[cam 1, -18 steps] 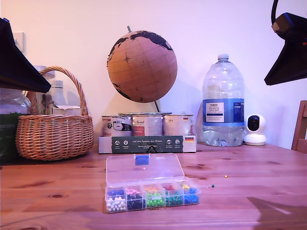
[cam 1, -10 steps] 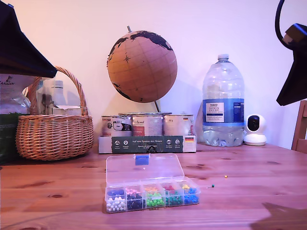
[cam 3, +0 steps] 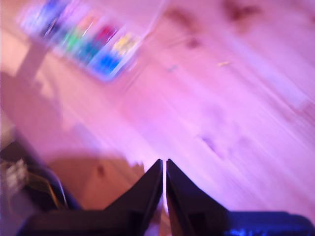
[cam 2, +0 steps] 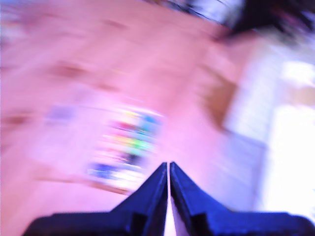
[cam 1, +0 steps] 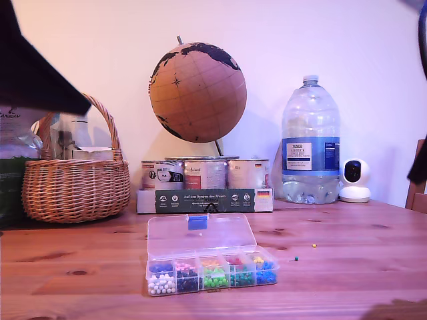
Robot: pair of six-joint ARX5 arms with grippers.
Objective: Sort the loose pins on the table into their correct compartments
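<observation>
Both arms have moved since the earlier frames: the dark shape at the exterior view's upper left is larger, while the one at the upper right has nearly left the frame. Organiser box point(cam 1: 210, 265): lower centre of the exterior view, lid open, compartments point(cam 1: 212, 275) holding sorted colours. Loose pins: yellow pin point(cam 1: 313, 245) and dark green pin point(cam 1: 295, 258), both on the bare tabletop point(cam 1: 347, 267) right of the box, well apart from it; sorting judged not yet begun, both pins left to place. First pincer point(cam 2: 168, 166): clenched, empty, high above the box. Second pincer point(cam 3: 164, 162): clenched, empty, above bare wood. Wrist views, though blurred, show the pincers' closure, which the exterior view lacks; only the exterior view shows the pins sharply.
</observation>
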